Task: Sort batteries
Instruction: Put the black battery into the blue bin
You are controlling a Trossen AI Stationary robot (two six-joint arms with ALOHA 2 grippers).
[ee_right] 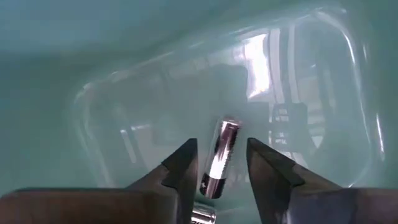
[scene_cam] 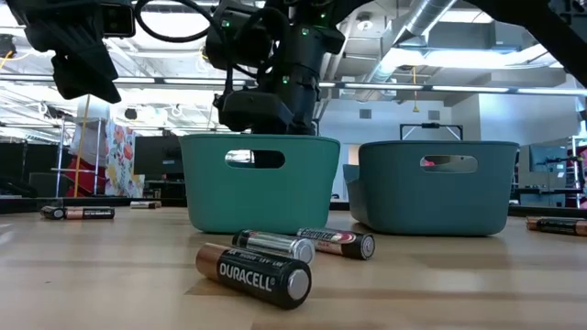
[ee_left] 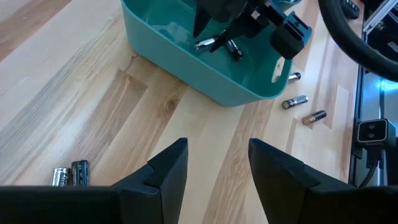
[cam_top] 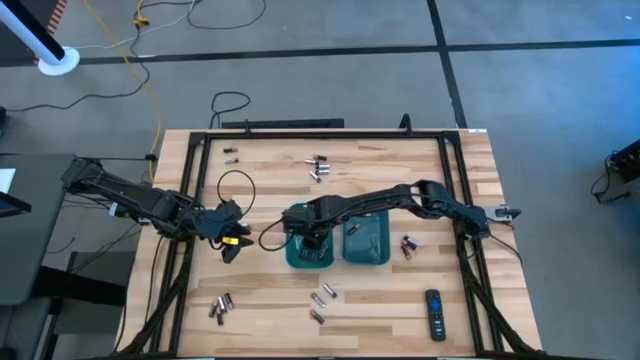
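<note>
Batteries: one silvery cell (ee_right: 221,155) lies on the floor of the left teal bin (cam_top: 308,255), between the spread jaws of the right gripper (ee_right: 219,163), its long axis along the fingers. Left gripper (ee_left: 213,163) waits beside the bin, jaws apart, empty.

remote control (cam_top: 434,313): table's near right corner | white stand base (cam_top: 57,62): floor, far left

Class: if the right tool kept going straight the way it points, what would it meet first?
Probably the silvery cylindrical battery lying between the right tool's open fingers, then the teal plastic bin's floor; depth is unclear.
</note>
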